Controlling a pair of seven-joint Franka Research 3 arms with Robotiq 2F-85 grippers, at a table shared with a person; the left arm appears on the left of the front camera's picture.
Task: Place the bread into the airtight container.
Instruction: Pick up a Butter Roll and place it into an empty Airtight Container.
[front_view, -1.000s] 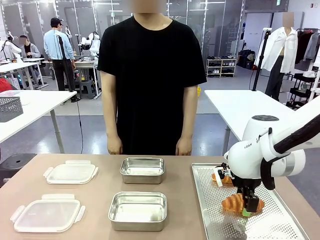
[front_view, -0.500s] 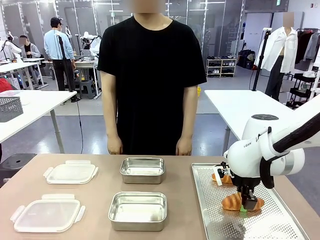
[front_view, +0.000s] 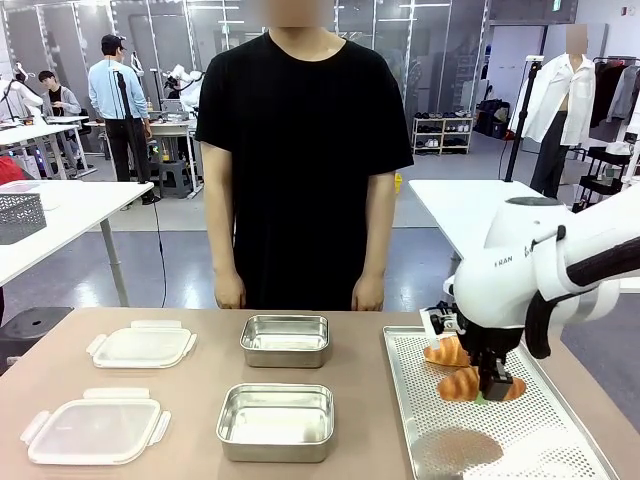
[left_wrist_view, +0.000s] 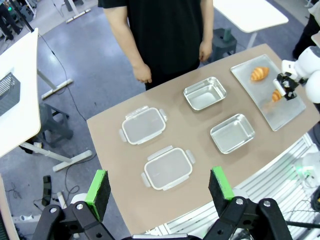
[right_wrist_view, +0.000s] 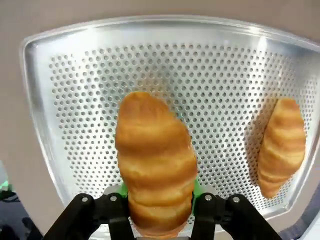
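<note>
Front view, two croissants (front_view: 447, 352) (front_view: 462, 385), two containers (front_view: 285, 359) (front_view: 275, 442), two lids (front_view: 141, 346) (front_view: 96, 431)

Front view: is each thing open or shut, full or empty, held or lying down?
Right gripper: shut on held croissant.
Held croissant: in the air above the tray.
Other croissant: lying on the tray.
Near container: open, empty.
Far container: open, empty.
Near lid: off, lying flat.
Far lid: off, lying flat.
Left gripper: open, empty.
</note>
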